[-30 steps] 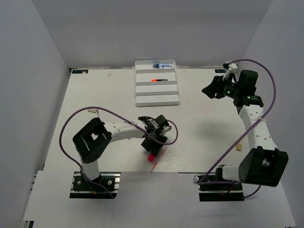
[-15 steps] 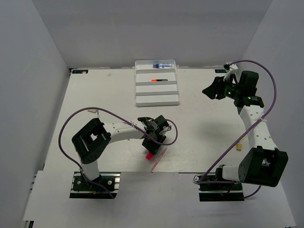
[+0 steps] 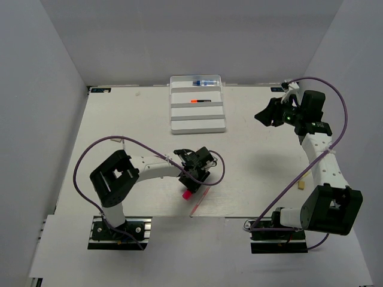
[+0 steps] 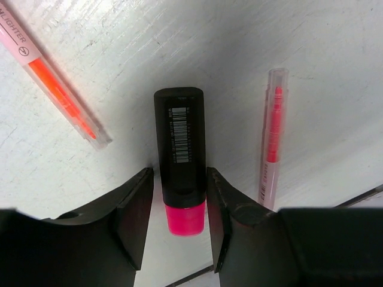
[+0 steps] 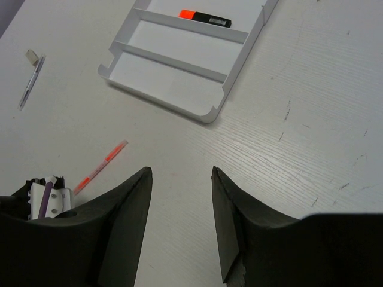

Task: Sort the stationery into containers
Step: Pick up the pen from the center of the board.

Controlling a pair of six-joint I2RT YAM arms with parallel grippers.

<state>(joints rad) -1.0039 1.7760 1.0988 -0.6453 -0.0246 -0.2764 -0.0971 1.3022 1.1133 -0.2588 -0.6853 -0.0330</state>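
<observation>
My left gripper [image 3: 191, 178] [image 4: 179, 174] is low over the table's front centre, its jaws shut on the pink-and-black marker [image 4: 179, 140] [image 3: 187, 193]. Two thin pink-orange sticks lie on either side of it [image 4: 63, 92] [image 4: 270, 143]; only one shows in the top view [image 3: 199, 202]. The white stepped tray [image 3: 197, 124] [image 5: 173, 78] at the back holds the blue-capped bottle [image 3: 205, 82] and the orange-and-black marker [image 3: 201, 101] [image 5: 204, 18]. My right gripper [image 3: 267, 113] [image 5: 181, 170] is open and empty, raised at the right.
A thin pale pen [image 3: 115, 140] [image 5: 31, 81] lies at the left of the table. A tiny tan eraser block [image 3: 302, 185] lies near the right arm's base. A purple cable loops around the left arm.
My left gripper has shifted slightly, and the pink-and-black marker has moved with it. The right arm has barely moved.
</observation>
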